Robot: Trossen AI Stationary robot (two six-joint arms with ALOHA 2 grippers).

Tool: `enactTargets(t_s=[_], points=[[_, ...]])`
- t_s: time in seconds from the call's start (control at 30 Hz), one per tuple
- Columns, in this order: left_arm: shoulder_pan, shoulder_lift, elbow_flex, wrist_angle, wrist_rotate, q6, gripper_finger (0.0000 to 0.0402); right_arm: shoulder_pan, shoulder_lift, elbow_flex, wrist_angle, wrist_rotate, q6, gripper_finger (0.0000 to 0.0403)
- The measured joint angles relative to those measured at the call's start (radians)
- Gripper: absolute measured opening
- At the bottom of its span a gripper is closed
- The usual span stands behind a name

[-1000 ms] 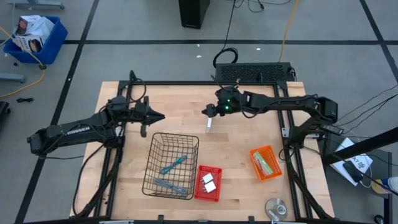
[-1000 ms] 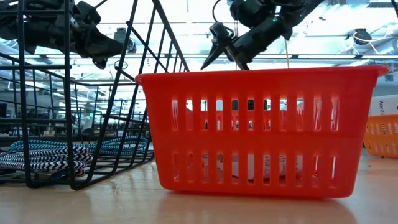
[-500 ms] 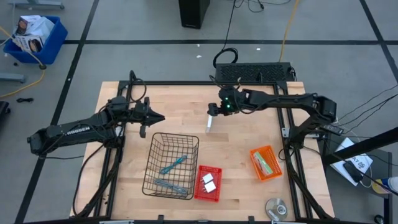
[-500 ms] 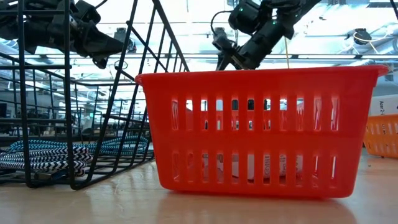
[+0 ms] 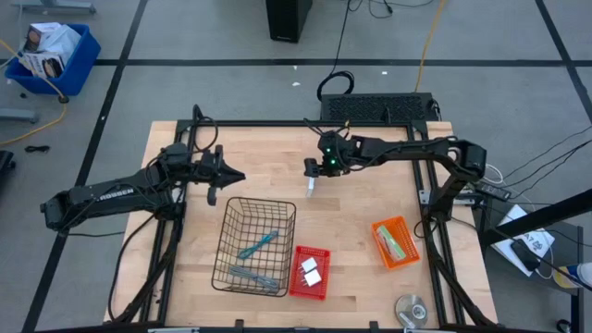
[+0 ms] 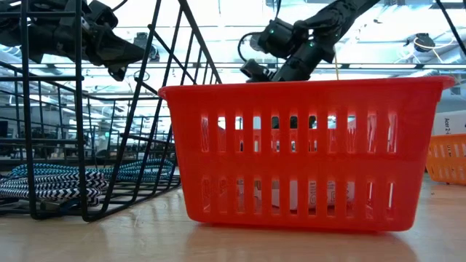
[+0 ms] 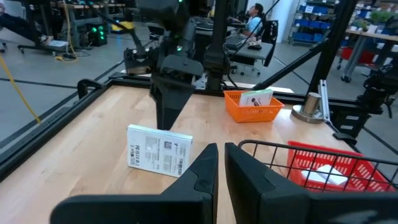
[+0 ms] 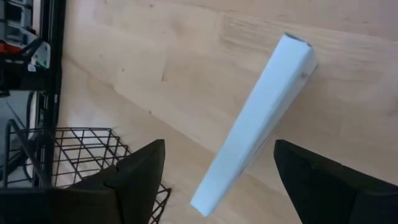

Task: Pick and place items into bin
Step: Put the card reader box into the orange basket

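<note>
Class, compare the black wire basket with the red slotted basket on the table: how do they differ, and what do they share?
The black wire basket is larger, with open mesh walls, and holds bundled braided cords. The red slotted basket is smaller, with plastic walls, and holds small white blocks. Both stand upright, side by side on the wooden table.

Legible text: none confirmed. White lettering ran along the left arm (image 5: 116, 194) but was too small to read. Dark print covered the white box (image 7: 160, 157) on the counter (image 7: 93, 130); characters could not be made out.
</note>
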Motion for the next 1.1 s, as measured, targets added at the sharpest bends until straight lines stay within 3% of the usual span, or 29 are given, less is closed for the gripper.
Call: enactTargets(t_s=[0.3, 0.6, 0.73, 0.97, 1.1], points=[[0.0, 0.0, 0.0, 0.0, 0.007, -0.001, 0.0031, -0.014, 0.018, -0.001, 0.002, -0.025, -0.002, 0.0292], [-0.006, 0.0, 0.0, -0.002, 0.007, -0.003, 0.0031, -0.019, 0.109, -0.002, 0.021, -0.056, -0.009, 0.026], [-0.014, 0.0, 0.0, -0.002, 0.007, -0.003, 0.0031, -0.023, 0.113, -0.002, 0.025, -0.049, -0.032, 0.0203], [-0.019, 0.0, 0.0, -0.001, 0.001, -0.007, 0.0031, -0.023, 0.108, -0.001, 0.05, -0.052, -0.076, 0.0042], [-0.019, 0.0, 0.0, -0.001, -0.002, -0.008, 0.0031, -0.021, 0.104, -0.001, 0.048, -0.057, -0.091, 0.0033]])
